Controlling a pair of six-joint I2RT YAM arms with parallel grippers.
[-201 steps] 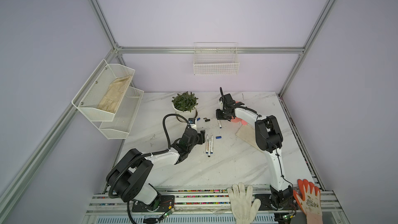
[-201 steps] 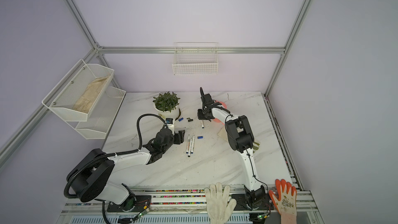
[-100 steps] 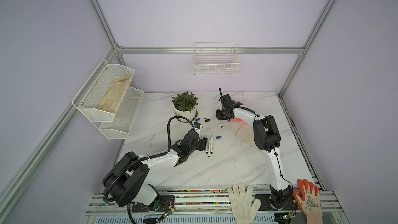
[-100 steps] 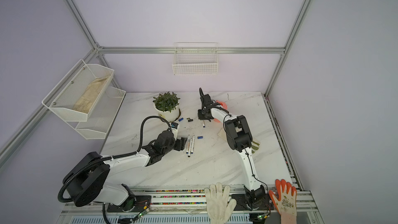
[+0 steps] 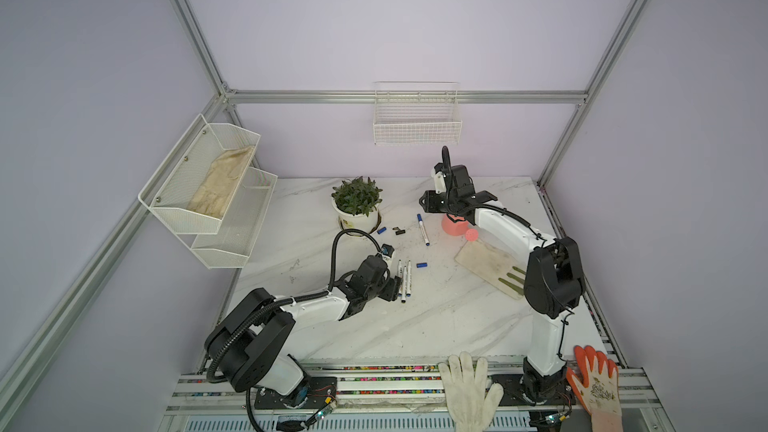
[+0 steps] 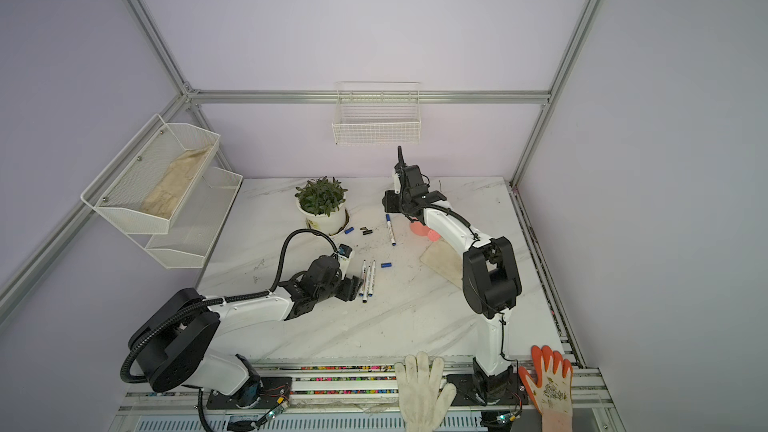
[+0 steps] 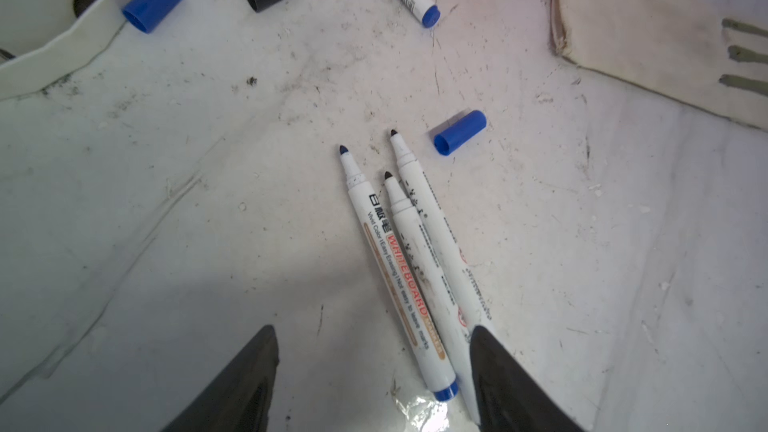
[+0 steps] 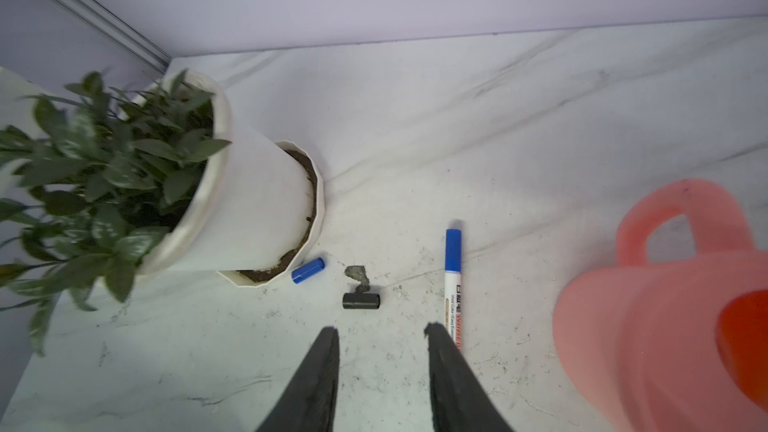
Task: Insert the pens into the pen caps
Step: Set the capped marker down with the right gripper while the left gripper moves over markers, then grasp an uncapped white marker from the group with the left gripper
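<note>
Three uncapped white pens (image 5: 404,280) (image 7: 395,280) lie side by side mid-table. My left gripper (image 5: 395,286) (image 7: 374,338) stands open low over their rear ends; the blue-ended pen lies between the fingers. A loose blue pen cap (image 5: 422,265) (image 7: 460,132) rests beside their tips. Another blue cap (image 5: 381,231) (image 8: 308,270) and a black cap (image 5: 400,231) (image 8: 361,300) lie by the pot. A fourth pen (image 5: 423,229) (image 8: 453,280) wearing a blue cap lies flat on the table. My right gripper (image 5: 426,205) (image 8: 381,328) hangs open above it, holding nothing.
A potted plant (image 5: 357,205) stands at the back, a pink watering can (image 5: 455,226) under my right arm, a beige glove (image 5: 490,263) to the right. A dark scrap (image 8: 357,274) lies by the black cap. Gloves rest on the front rail.
My right gripper has opened and let go of the capped pen, which now lies on the table. My left gripper has slid toward the rear ends of the three pens.
</note>
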